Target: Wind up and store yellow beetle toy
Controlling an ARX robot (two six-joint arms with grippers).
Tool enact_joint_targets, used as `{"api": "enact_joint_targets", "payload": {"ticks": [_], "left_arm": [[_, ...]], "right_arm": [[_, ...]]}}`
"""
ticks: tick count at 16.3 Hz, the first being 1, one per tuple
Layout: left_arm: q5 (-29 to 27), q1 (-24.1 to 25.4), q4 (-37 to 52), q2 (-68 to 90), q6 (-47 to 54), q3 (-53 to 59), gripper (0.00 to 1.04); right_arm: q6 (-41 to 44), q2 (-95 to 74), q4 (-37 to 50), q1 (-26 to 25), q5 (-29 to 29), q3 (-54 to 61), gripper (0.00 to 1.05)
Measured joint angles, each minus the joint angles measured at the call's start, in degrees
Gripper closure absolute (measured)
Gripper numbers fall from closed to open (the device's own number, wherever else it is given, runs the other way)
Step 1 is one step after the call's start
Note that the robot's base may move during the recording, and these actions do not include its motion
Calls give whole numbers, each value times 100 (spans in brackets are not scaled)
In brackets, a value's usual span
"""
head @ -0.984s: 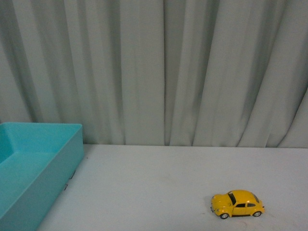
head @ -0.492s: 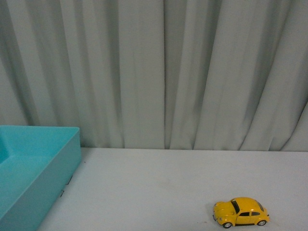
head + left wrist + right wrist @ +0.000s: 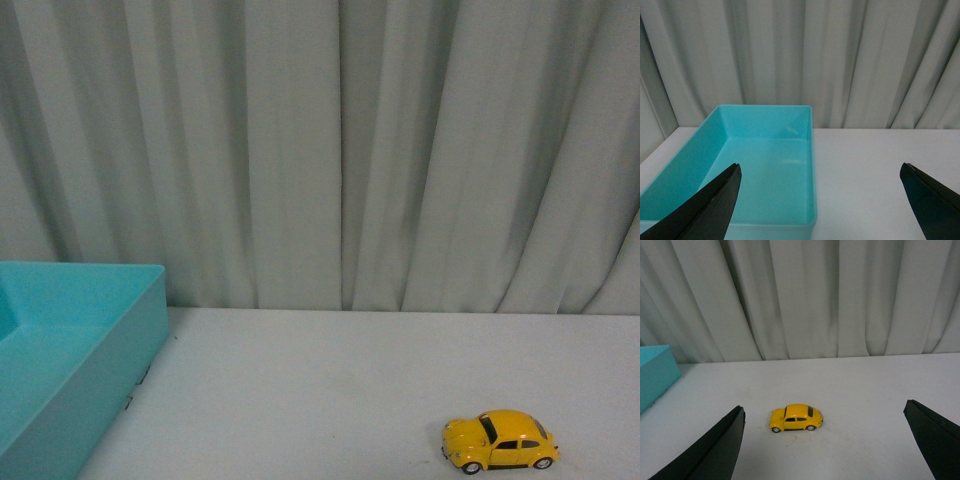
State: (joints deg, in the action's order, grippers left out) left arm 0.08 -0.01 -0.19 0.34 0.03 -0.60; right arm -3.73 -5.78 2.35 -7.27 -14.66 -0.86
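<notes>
There is one toy on show, one box, and two grippers, each with a pair of dark fingers.

The small glossy yellow beetle toy car (image 3: pixel 499 442) stands on its four wheels on the robot's right side of the surface, close to the near edge in the front view. It has a rounded body, dark windows and black tyres with silvery hubs. It sits side-on to the robot, with its rounded bonnet pointing towards the box. In the right wrist view the same car (image 3: pixel 796 418) sits out on the surface beyond the gripper's fingers, untouched.

The open rectangular turquoise plastic box (image 3: pixel 110 380) is over on the left, well apart from the car. Its smooth inner walls and floor show plainly from the left wrist.

The left gripper (image 3: pixel 820 167) is spread wide, its black fingers (image 3: pixel 710 210) framing the box (image 3: pixel 765 122) and a stretch of the surface beside it. The right gripper (image 3: pixel 823 405) is likewise splayed far apart, its fingers (image 3: pixel 715 450) standing either side of the car and clear of it.

The surface (image 3: pixel 330 390) is a plain white tabletop, matt and lightly scuffed. Behind it hangs a pale grey pleated curtain (image 3: pixel 340 150), falling in deep vertical folds right down to the back edge.
</notes>
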Motion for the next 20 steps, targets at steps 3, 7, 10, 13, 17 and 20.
{"api": "enact_joint_targets", "payload": {"ticks": [3, 7, 10, 13, 17, 20], "left_arm": [[-11, 0, -2, 0, -2, -2, 7], [-9, 0, -2, 0, -2, 0, 7], [-11, 0, -4, 0, -2, 0, 7], [-11, 0, -2, 0, -2, 0, 7], [-9, 0, -2, 0, -2, 0, 7], [-11, 0, -2, 0, -2, 0, 7]], "right_arm": [[-208, -2647, 2496, -1657, -1969, -81, 7], [210, -7018, 5523, -2376, -2223, -1593, 7], [503, -8773, 5213, -1906, -2203, -2879, 7], [1145, -9739, 4454, -1285, -2610, -4286, 7], [2135, -10384, 3213, -868, -3147, -5431, 7], [2658, -10662, 2616, -761, -3300, -5912, 7]]}}
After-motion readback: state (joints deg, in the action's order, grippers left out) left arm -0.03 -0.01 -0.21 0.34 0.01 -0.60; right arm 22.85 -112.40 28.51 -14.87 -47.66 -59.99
